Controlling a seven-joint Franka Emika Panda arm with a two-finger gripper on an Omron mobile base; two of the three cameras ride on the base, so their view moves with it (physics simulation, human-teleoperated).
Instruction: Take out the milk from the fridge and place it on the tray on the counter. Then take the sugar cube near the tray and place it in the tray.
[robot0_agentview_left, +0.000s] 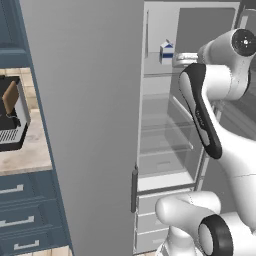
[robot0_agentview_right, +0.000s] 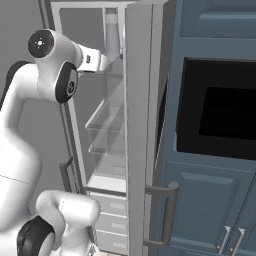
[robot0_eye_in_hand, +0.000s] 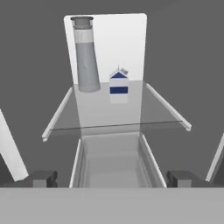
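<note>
The milk (robot0_eye_in_hand: 118, 84), a small white carton with a blue band, stands upright on the top glass shelf (robot0_eye_in_hand: 100, 114) of the open fridge (robot0_agentview_left: 165, 125). In the left base view the milk (robot0_agentview_left: 166, 51) is just left of my hand. My gripper (robot0_eye_in_hand: 111, 178) is open, its two dark fingertips (robot0_eye_in_hand: 41, 178) set wide and below the shelf's front edge in the hand view. The carton is well ahead of them, slightly right of centre, with nothing between the fingers. A stretch of the counter (robot0_agentview_left: 27, 152) shows at the far left. The tray and the sugar cube are out of view.
A tall grey bottle (robot0_eye_in_hand: 86, 54) stands left of the milk on the same shelf. The fridge door (robot0_agentview_left: 85, 125) hangs open to the left. A dark appliance (robot0_agentview_left: 12, 120) sits on the counter. Blue cabinets with a built-in oven (robot0_agentview_right: 220, 120) flank the fridge's right side.
</note>
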